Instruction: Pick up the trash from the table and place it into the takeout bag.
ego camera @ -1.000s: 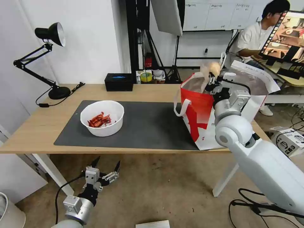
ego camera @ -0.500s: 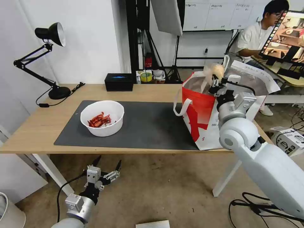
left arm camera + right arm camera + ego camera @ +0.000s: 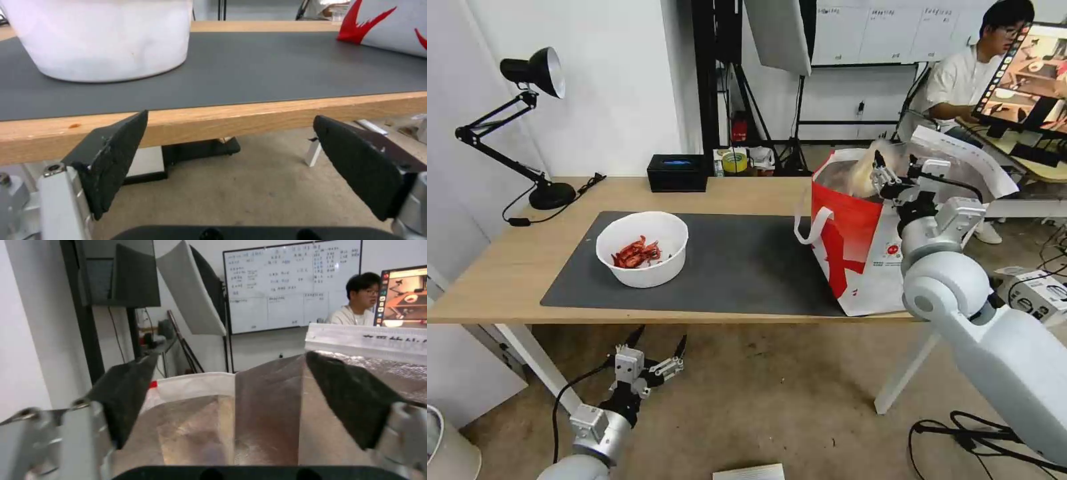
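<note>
The red-and-white takeout bag (image 3: pixel 854 253) stands open at the right end of the table (image 3: pixel 507 267). My right gripper (image 3: pixel 895 171) hangs open over its mouth. In the right wrist view its fingers (image 3: pixel 351 400) stand apart above the foil lining (image 3: pixel 267 420) with nothing between them. A pale beige lump in clear wrap (image 3: pixel 865 177) sits in the bag's opening, just left of that gripper. The white bowl (image 3: pixel 647 273) with red shell scraps rests on the dark mat (image 3: pixel 747 267). My left gripper (image 3: pixel 657 348) is open below the table's front edge, facing the bowl (image 3: pixel 106 36).
A black desk lamp (image 3: pixel 534 120) stands at the table's far left and a black box with a blue top (image 3: pixel 678 172) at its back edge. A carton (image 3: pixel 1037 293) and cables lie on the floor to the right.
My right gripper moved right over the bag and opened, letting go of the beige lump, which now sits lower in the bag's mouth. The left arm shifted slightly.
</note>
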Controlling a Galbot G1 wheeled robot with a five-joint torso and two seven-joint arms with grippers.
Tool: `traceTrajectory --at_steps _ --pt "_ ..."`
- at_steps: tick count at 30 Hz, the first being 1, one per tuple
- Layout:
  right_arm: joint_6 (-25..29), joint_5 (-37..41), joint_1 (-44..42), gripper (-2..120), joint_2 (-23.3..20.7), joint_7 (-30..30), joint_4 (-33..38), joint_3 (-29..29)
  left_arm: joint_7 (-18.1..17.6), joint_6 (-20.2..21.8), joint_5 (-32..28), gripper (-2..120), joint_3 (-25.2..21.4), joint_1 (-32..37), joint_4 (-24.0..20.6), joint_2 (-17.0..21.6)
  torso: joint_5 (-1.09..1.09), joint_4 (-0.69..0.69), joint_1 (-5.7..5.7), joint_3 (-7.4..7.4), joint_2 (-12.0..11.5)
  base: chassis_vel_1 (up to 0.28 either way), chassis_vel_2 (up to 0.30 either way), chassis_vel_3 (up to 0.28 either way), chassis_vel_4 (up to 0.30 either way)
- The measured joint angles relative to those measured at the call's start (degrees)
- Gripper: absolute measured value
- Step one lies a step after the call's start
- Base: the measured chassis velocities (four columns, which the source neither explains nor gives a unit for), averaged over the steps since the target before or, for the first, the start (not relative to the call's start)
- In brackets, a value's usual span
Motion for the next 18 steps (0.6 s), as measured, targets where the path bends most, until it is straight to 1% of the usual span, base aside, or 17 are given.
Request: traceTrajectory --at_steps 1,2,4,14,17,18 --pt "0.0 0.1 0.0 93 -0.2 -0.2 0.0 0.0 0.0 0.0 0.0 100 0.0 0.0 0.0 0.0 0.0 0.0 0.0 0.0 0.0 0.0 0.0 0.0 0.0" --pt "0.0 0.1 0.0 93 -0.2 -0.2 0.0 0.0 0.0 0.0 0.0 100 0.0 0.0 0.0 0.0 0.0 0.0 0.0 0.0 0.0 0.0 0.0 0.0 0.0" --pt "0.0 0.2 0.0 99 -0.5 -0.6 0.1 0.0 0.0 0.0 0.0 100 0.1 0.0 -0.2 0.0 0.0 0.0 0.0 0.0 0.0 0.0 0.0 0.0 0.0" --pt "0.3 1.5 0.2 100 -1.7 -2.9 1.0 0.0 0.0 0.0 0.0 100 0.1 0.0 -0.5 -0.1 0.0 0.0 0.0 0.0 0.0 0.0 0.0 0.0 0.0" --pt "2.2 1.9 0.3 100 -2.2 -6.0 1.6 0.0 0.0 0.0 0.0 100 0.1 0.1 -0.6 -0.1 0.0 0.0 0.0 0.0 0.0 0.0 0.0 0.0 0.0" --pt "2.2 1.9 0.3 100 -2.2 -6.0 1.6 0.0 0.0 0.0 0.0 100 0.1 0.1 -0.6 -0.1 0.0 0.0 0.0 0.0 0.0 0.0 0.0 0.0 0.0"
